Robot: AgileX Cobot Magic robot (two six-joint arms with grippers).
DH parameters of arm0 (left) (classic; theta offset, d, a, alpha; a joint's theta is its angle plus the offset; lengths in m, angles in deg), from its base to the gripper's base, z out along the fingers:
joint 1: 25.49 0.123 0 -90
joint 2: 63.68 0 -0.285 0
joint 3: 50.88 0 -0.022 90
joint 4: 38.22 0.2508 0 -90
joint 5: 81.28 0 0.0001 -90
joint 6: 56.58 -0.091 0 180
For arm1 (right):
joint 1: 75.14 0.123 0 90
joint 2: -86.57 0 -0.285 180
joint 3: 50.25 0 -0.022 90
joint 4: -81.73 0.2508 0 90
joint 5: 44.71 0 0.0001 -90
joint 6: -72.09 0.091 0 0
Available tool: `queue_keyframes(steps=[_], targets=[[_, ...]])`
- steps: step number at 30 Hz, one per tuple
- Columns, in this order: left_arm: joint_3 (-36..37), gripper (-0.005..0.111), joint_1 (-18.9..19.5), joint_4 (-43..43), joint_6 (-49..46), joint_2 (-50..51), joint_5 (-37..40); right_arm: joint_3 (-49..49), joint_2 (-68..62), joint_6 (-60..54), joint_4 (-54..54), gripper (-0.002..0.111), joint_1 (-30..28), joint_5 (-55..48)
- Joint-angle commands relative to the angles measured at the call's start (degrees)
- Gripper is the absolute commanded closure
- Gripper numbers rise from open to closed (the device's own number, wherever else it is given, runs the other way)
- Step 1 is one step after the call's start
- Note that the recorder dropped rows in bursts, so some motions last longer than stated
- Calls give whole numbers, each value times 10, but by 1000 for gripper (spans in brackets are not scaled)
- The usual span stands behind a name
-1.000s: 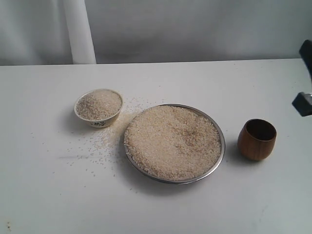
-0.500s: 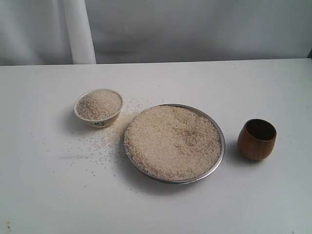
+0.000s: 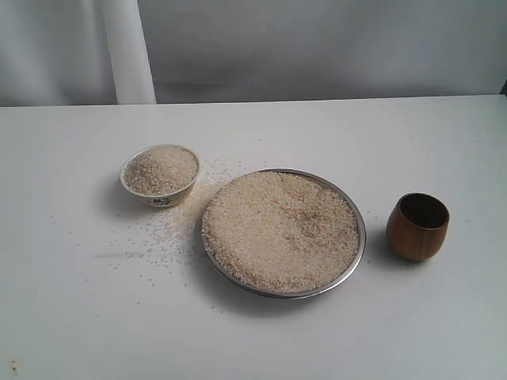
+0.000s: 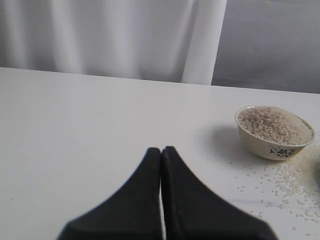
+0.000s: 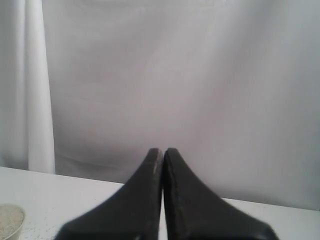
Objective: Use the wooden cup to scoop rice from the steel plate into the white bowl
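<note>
Two grippers clenched on nothing, cup sitting free

Both the left gripper (image 4: 161,150) and right gripper (image 5: 162,151) have their jaws pressed together and hold nothing, and neither shows in the exterior view. The cup (image 3: 417,226) stands upright on the table (image 3: 79,317) just right of the plate (image 3: 301,294), which is heaped with rice (image 3: 281,229). The bowl (image 3: 158,198) sits to the plate's left, already piled high, with rice scattered between them. My guess is nothing more comes next. There's no need for more scoops, since that bowl looks ready to overflow.
</note>
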Motion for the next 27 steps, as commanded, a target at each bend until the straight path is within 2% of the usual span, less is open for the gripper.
queue_keyframes(steps=[1, 7, 16, 27], targets=[[1, 107, -3, -3, 2, 0, -4, -5, 2, 0, -4, 108, -3, -1], [1, 107, -3, -3, 2, 0, -4, -5, 34, -76, -10, 108, -8, -31], [1, 107, -3, -3, 2, 0, -4, 6, 131, -80, -5, 108, -84, -110], [1, 107, -3, -3, 2, 0, -4, 128, 256, -67, 30, 108, -145, -111]])
